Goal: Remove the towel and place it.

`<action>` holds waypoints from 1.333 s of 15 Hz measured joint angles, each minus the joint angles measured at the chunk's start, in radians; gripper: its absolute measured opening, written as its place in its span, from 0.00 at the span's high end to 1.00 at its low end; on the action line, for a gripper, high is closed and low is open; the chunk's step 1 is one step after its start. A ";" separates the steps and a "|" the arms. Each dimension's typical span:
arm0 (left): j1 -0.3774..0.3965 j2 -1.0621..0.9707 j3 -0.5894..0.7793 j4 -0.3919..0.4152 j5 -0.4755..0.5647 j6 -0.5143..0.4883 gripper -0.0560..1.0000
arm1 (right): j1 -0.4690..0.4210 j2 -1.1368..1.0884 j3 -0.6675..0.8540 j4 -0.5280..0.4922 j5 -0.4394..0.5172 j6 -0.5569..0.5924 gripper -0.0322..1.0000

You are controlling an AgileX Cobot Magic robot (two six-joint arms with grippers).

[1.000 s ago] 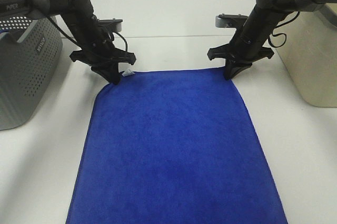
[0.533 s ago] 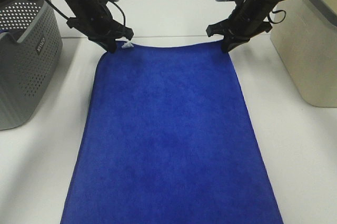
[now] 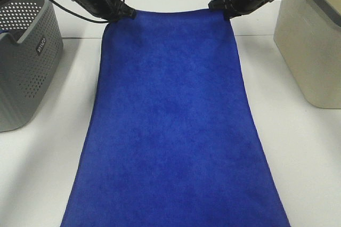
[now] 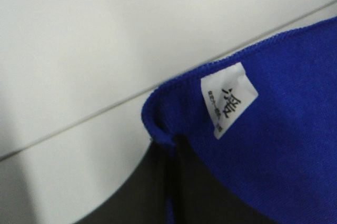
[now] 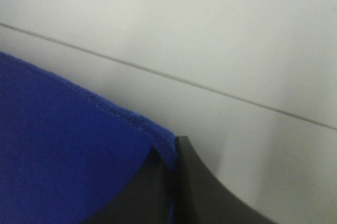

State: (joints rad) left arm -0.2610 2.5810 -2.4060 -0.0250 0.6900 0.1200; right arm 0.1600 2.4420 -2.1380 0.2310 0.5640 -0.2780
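Two far corners of the towel [image 3: 170,120] are pinched shut by the left gripper [image 3: 121,13] and right gripper [image 3: 222,7] and raised above the table [image 3: 37,173]; spreading and release remain undone.

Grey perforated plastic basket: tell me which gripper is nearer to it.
Left. The left gripper, pinching a far corner of the royal-blue plush towel, is just beside the grey perforated plastic basket. The right gripper holds the opposite far corner, across the towel's width.
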 joint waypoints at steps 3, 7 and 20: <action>0.000 0.007 0.000 0.032 -0.080 0.001 0.95 | 0.000 0.000 0.000 0.000 -0.083 -0.022 0.95; 0.000 0.032 0.000 0.046 -0.110 0.003 0.95 | 0.000 0.021 -0.002 0.001 -0.134 -0.029 0.95; 0.000 0.153 0.000 0.083 -0.302 0.004 0.95 | 0.000 0.167 -0.007 0.000 -0.286 -0.054 0.95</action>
State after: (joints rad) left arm -0.2610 2.7340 -2.4060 0.0580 0.3880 0.1240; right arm 0.1600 2.6090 -2.1450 0.2310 0.2780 -0.3320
